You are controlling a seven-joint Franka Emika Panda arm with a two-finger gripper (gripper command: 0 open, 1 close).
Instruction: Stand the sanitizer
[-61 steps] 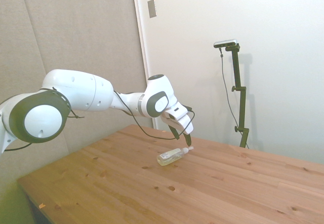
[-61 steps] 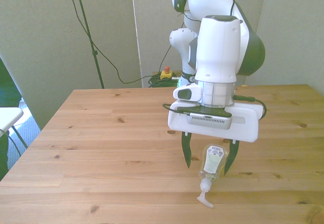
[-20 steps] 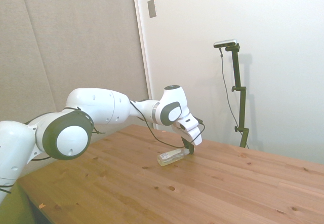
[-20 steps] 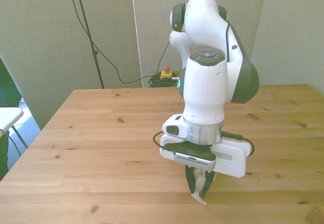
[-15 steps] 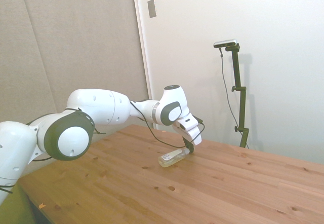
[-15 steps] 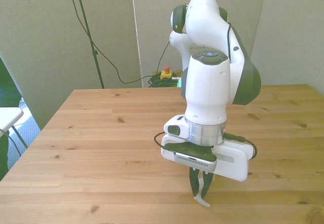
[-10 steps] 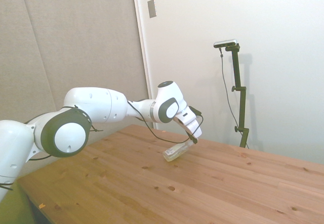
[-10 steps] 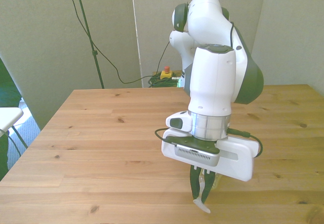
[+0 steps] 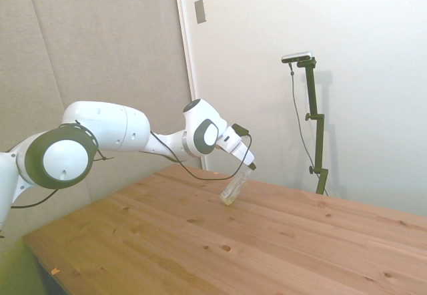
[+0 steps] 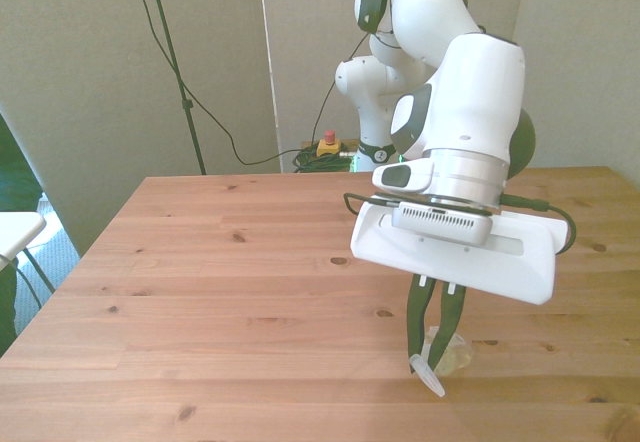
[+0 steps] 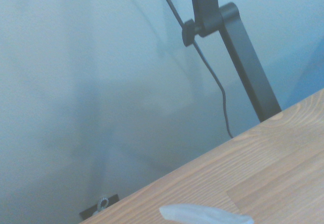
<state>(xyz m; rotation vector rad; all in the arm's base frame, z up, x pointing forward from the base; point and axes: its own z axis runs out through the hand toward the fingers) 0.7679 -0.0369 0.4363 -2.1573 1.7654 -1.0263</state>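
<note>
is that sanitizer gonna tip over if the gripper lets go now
Probably yes: the sanitizer leans steeply, only its base touching the table. Being slim, it likely tips easily even once upright. The gripper, shut near the pump end, may let it pivot.

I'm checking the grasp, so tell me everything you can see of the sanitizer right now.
The sanitizer is a small slim clear plastic bottle holding pale yellowish liquid. It is tilted, not yet upright: its base is down at the wooden table while its top leans up into the end effector, which is closed on its upper part. In the front view the white pump nozzle pokes out below the dark fingers. No label can be made out.
</note>
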